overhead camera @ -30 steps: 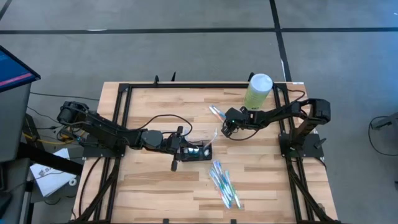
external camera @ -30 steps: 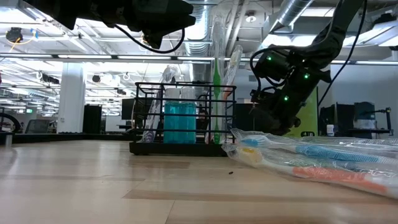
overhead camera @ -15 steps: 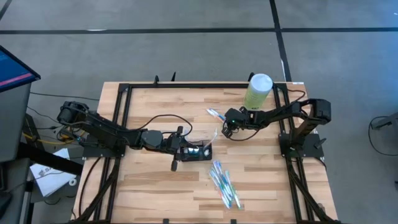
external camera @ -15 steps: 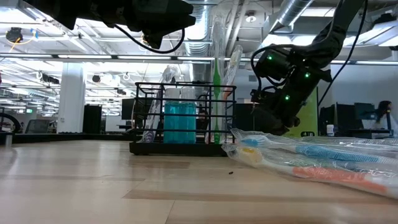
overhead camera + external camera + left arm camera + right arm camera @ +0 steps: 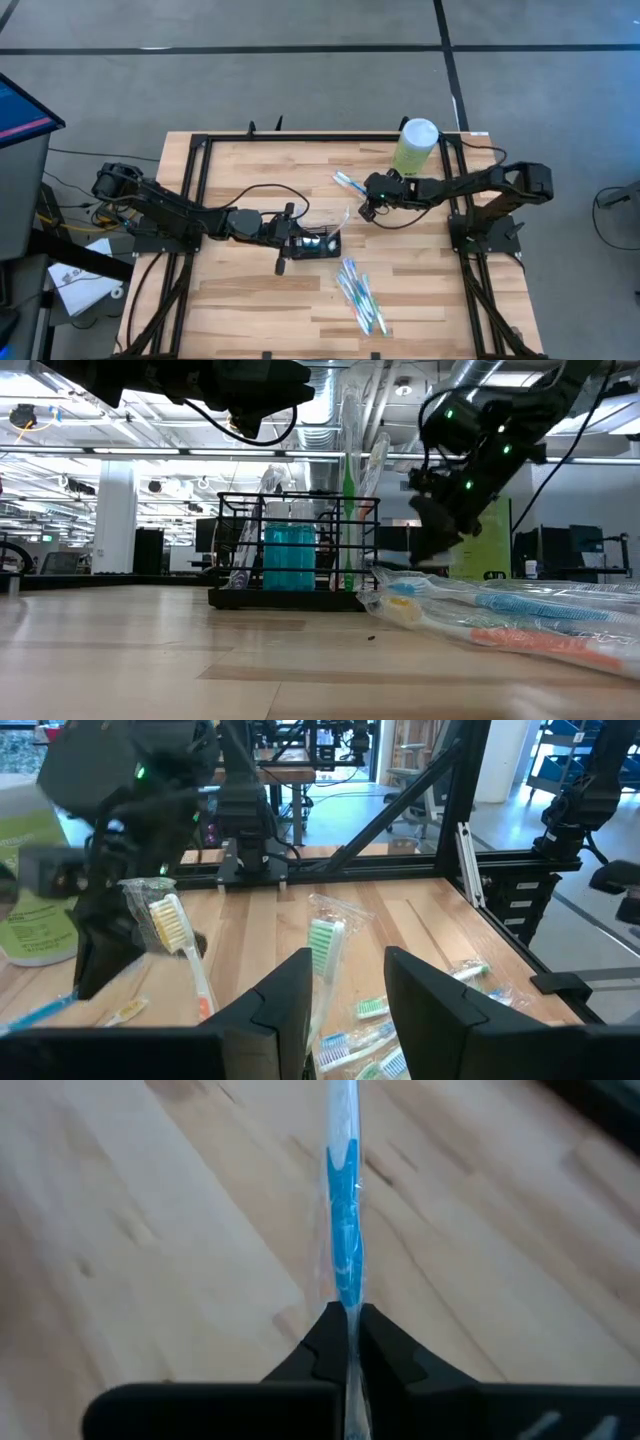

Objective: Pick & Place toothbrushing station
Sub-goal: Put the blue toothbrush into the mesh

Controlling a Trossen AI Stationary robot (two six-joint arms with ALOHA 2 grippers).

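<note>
High view: the toothbrushing station (image 5: 318, 241) was seen near the table's (image 5: 250, 310) middle, slightly left of centre, with the left gripper (image 5: 300, 240) directly at its left side. The right gripper (image 5: 368, 208) was seen to the right of the station and apart from it, with a wrapped blue toothbrush (image 5: 349, 183) running from its fingers toward the far side. A pale-green canister (image 5: 414, 146) was noted at the far right edge, and a heap of wrapped toothbrushes (image 5: 360, 295) at the near side, right of the station.

Low view: the station (image 5: 297, 550) was seen standing upright on the table, loaded with upright brushes and a blue item. The right gripper (image 5: 432, 540) was recorded above the table, right of the station.

Left wrist view: the left fingers (image 5: 290, 995) were seen parted, a green-bristled wrapped brush (image 5: 326, 945) standing between them; whether it was gripped could not be told.

Right wrist view: the right fingers (image 5: 325, 1342) were recorded clamped on the blue toothbrush (image 5: 343, 1230), its free length reaching out over the wood.
</note>
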